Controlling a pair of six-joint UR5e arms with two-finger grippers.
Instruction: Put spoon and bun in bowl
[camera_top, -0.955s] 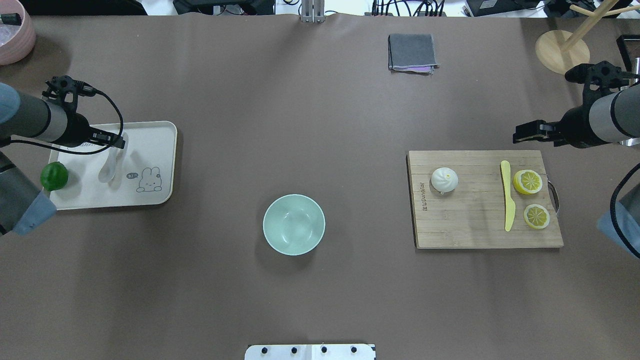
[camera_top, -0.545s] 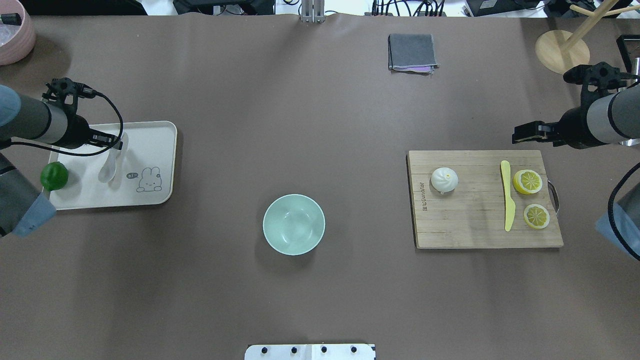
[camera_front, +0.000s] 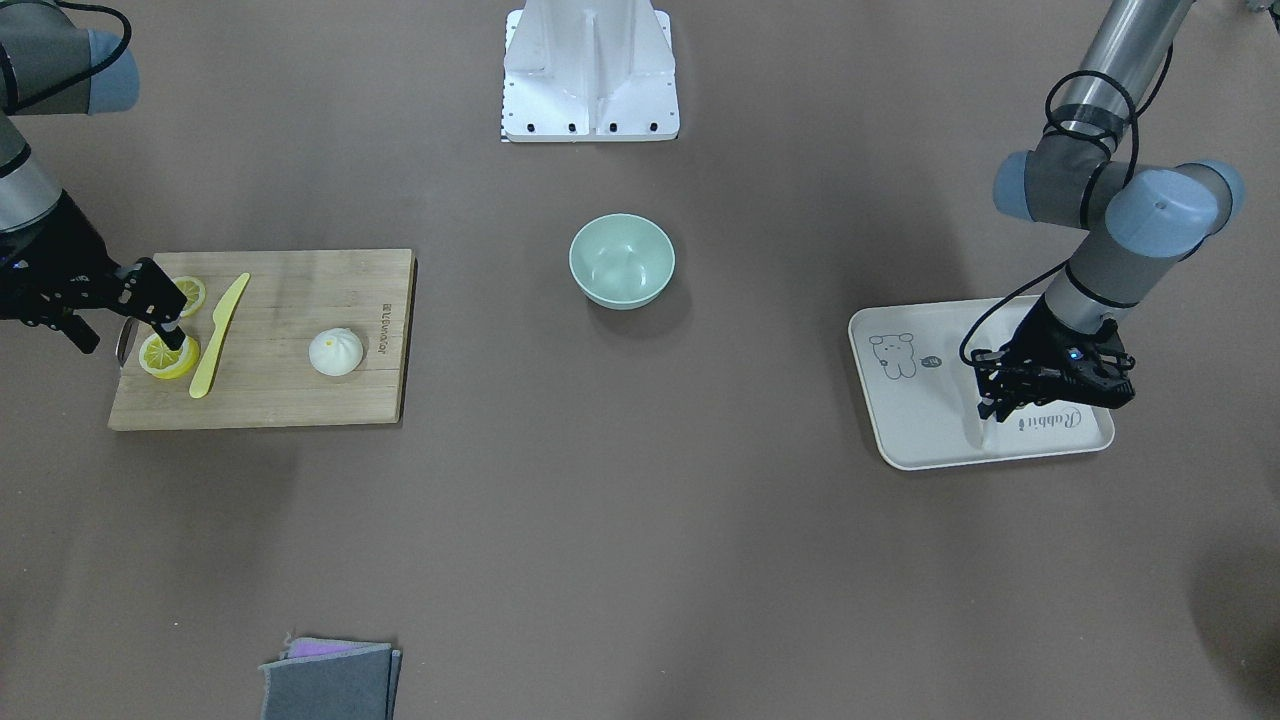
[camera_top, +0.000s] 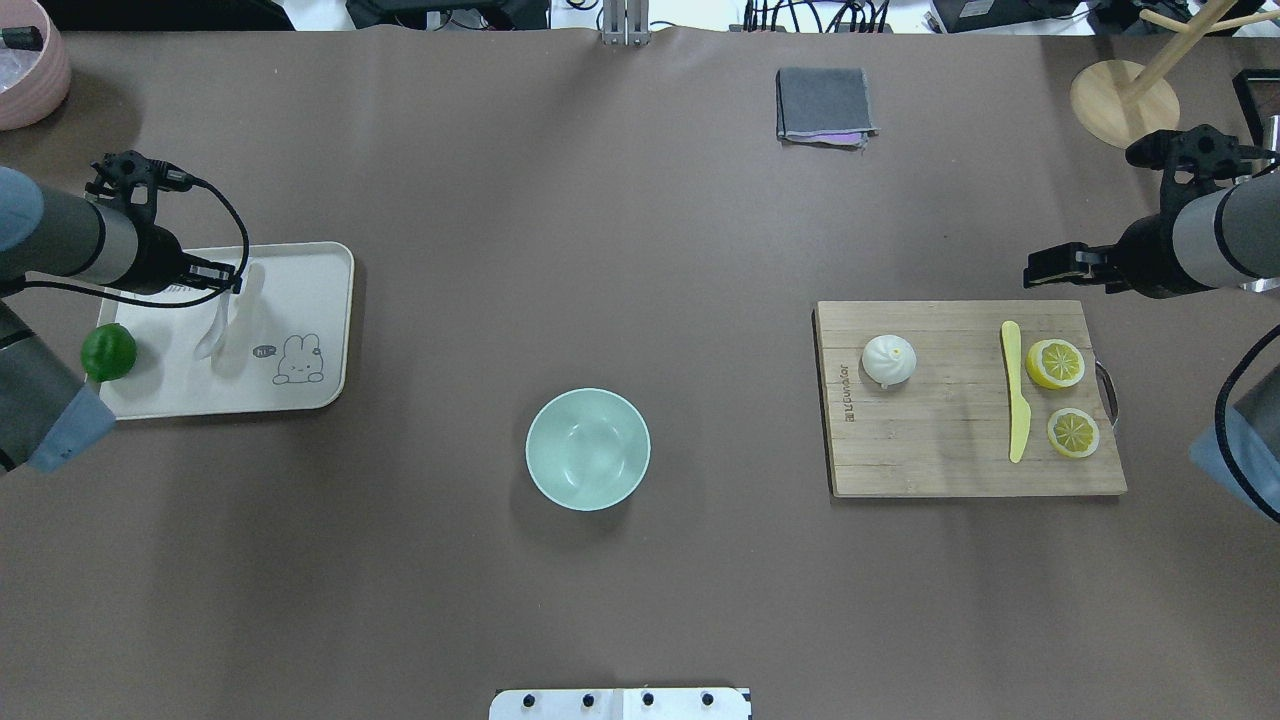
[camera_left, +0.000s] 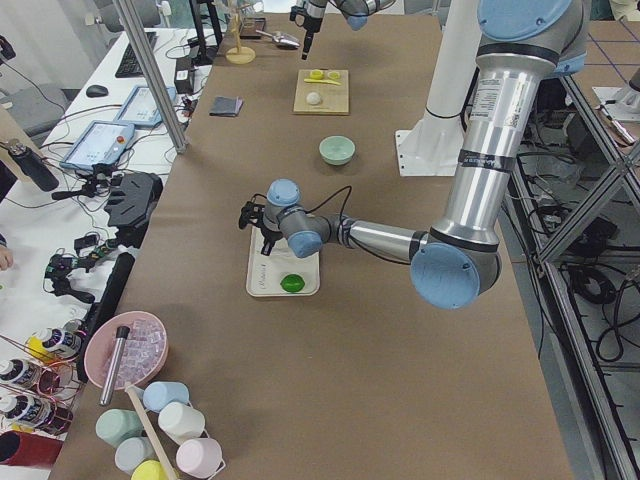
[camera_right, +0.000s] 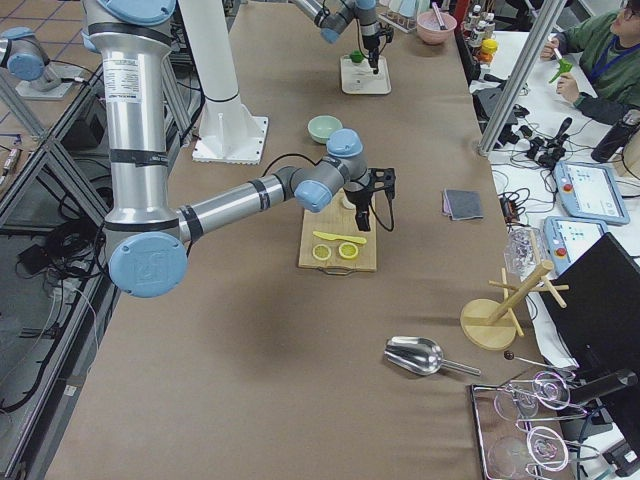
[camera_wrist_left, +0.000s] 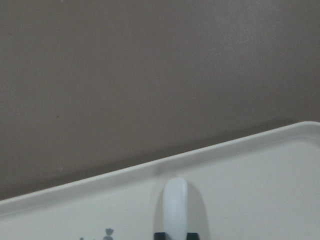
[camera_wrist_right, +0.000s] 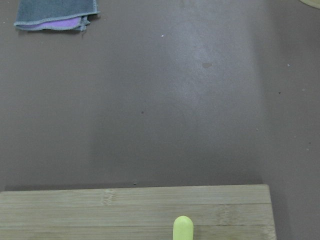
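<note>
My left gripper (camera_top: 228, 280) is shut on the handle of the white spoon (camera_top: 213, 335) and holds it at the cream tray (camera_top: 300, 300), scoop down. The left wrist view shows the handle tip (camera_wrist_left: 175, 205) between the fingertips. The mint-green bowl (camera_top: 588, 450) stands empty at the table's middle. The white bun (camera_top: 889, 360) sits on the wooden cutting board (camera_top: 940, 460), at its left part. My right gripper (camera_top: 1035, 265) hovers over the board's far edge, open and empty, well to the right of the bun.
A green lime (camera_top: 108, 352) lies on the tray's left edge. A yellow knife (camera_top: 1015, 395) and two lemon halves (camera_top: 1055, 363) lie on the board's right part. A folded grey cloth (camera_top: 825, 103) lies at the back, a wooden stand (camera_top: 1125, 100) at back right.
My left gripper has closed on the spoon. The right gripper has stayed where it was.
</note>
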